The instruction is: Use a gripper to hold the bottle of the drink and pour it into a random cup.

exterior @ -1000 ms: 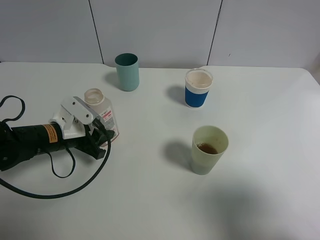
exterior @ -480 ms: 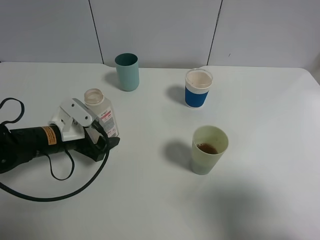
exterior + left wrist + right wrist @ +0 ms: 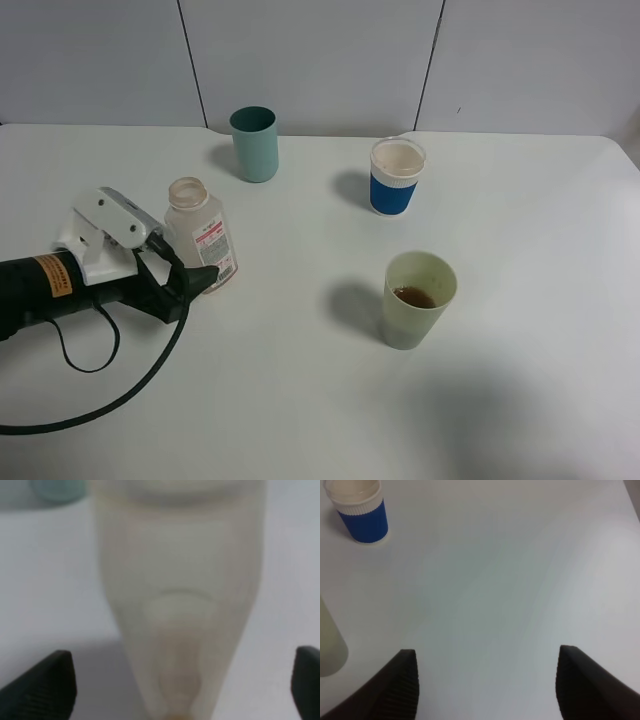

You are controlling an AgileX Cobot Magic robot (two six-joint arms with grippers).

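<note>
The bottle (image 3: 200, 238) stands upright on the white table at the left, clear with a red-and-white label and an open neck. My left gripper (image 3: 185, 262) lies low on its left side, open, its black fingers reaching round the bottle's base without gripping it. In the left wrist view the bottle (image 3: 180, 590) is a close blur between the spread fingertips (image 3: 50, 682). The pale green cup (image 3: 418, 298) stands right of centre with the brown drink (image 3: 414, 297) at its bottom. My right gripper (image 3: 487, 680) is open over bare table, with the cup (image 3: 327, 645) at the edge of its view.
A teal cup (image 3: 254, 143) stands at the back, behind the bottle. A white cup with a blue sleeve (image 3: 397, 176) stands at the back right, also in the right wrist view (image 3: 359, 510). The left arm's black cable (image 3: 120, 395) loops across the front left.
The left gripper opened and drew back to the left. The bottle stayed upright in place. The cups have not moved.
</note>
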